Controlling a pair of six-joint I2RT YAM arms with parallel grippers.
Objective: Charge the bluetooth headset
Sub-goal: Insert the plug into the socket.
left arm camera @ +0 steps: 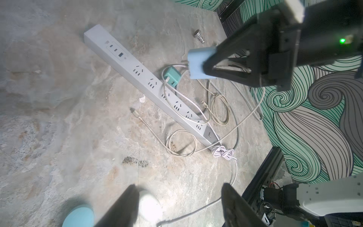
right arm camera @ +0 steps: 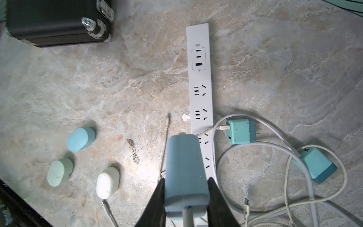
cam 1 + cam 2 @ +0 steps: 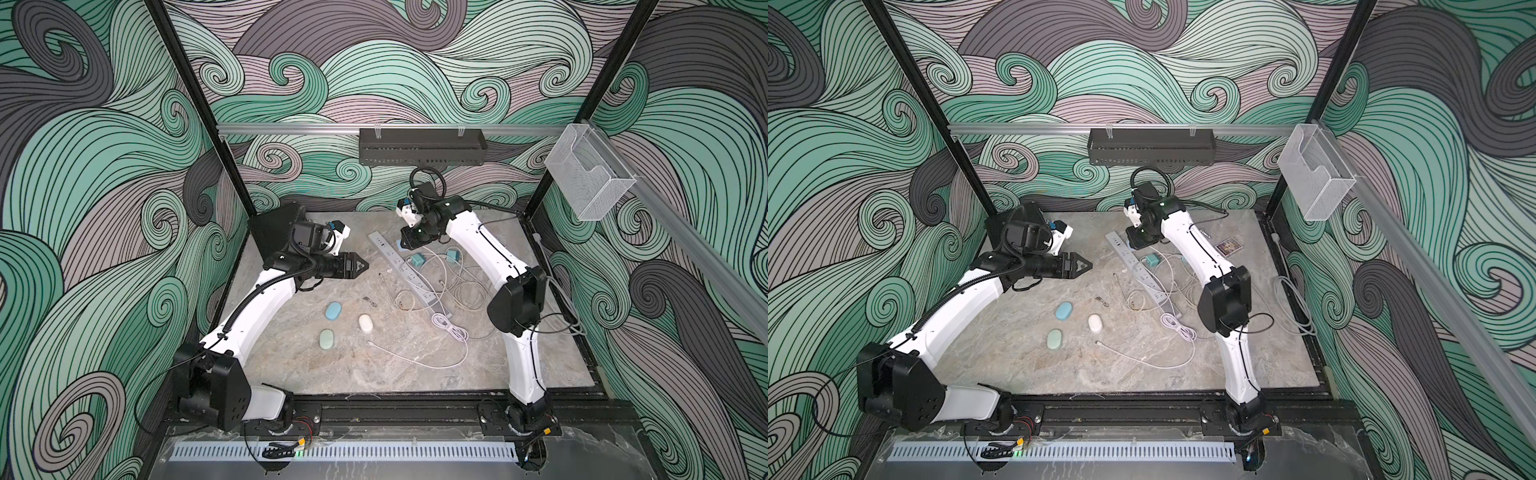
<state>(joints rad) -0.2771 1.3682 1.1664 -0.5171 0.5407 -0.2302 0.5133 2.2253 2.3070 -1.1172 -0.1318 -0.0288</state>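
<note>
Progress looks early, by my reading; nothing is plugged in so far. The right gripper (image 2: 186,179) has its fingers clamped on the sides of a pale blue adapter (image 2: 184,163). It holds the adapter in the air above the white power strip (image 3: 401,266), toward that strip's far end; the adapter is off the bench (image 3: 332,374) and not seated in any socket. A pale cable seems to enter the end of the adapter nearest the wrist, though that end is partly hidden. The left gripper (image 3: 359,266) hangs over the far left of the bench with its fingers spread and nothing between them.

The headset cases are three small rounded pods lying on the bench to the left of the strip and nearer than the left gripper: a blue case (image 3: 333,311), a white case (image 3: 365,323) and a green case (image 3: 326,338). They sit near each other but apart, and I cannot tell which one the task means; no cable touches any port that I can see. A white cable end (image 3: 370,343) lies loose just beside the white case, on its near side; a beige cable end (image 3: 381,275) lies free just left of the strip. Two teal adapters (image 2: 240,131) (image 2: 316,165) rest on the bench right of the strip, among looped cables.

What is left, as I judge it: press the held adapter into a socket; bring a free cable end to a case and seat it.
</note>
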